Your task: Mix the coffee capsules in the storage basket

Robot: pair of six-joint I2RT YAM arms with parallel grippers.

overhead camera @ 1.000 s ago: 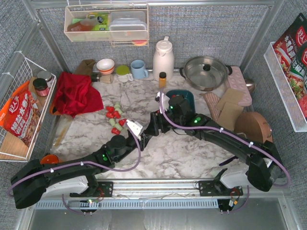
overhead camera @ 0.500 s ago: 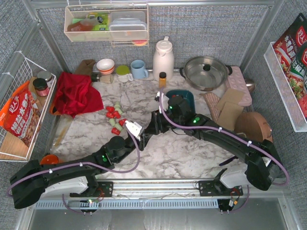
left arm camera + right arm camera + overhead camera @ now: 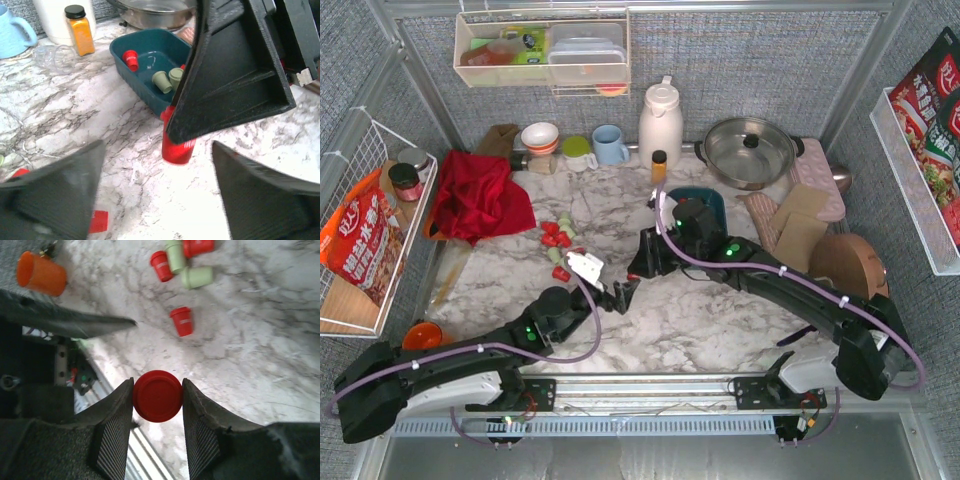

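Note:
My right gripper point(image 3: 157, 407) is shut on a red coffee capsule point(image 3: 157, 395), held well above the marble. In the left wrist view that capsule point(image 3: 177, 146) hangs under the right gripper's black finger point(image 3: 230, 75), just in front of the teal storage basket point(image 3: 125, 55). The basket holds two red capsules point(image 3: 131, 59) and two green ones point(image 3: 161, 81). My left gripper point(image 3: 155, 165) stands open well above the tabletop, close to the held capsule. In the top view the left gripper point(image 3: 623, 293) and the right gripper point(image 3: 642, 265) almost meet. Several loose capsules point(image 3: 558, 242) lie to their left.
An amber bottle point(image 3: 659, 165), a white thermos point(image 3: 660, 120), a blue mug point(image 3: 610, 145) and a steel pot point(image 3: 750, 150) line the back. A red cloth point(image 3: 475, 195) lies at the left, oven mitts point(image 3: 800, 215) at the right, and an orange cup point(image 3: 423, 333) near the left arm.
The right gripper has closed on the red capsule. The left gripper has opened wide and drawn back slightly to the left.

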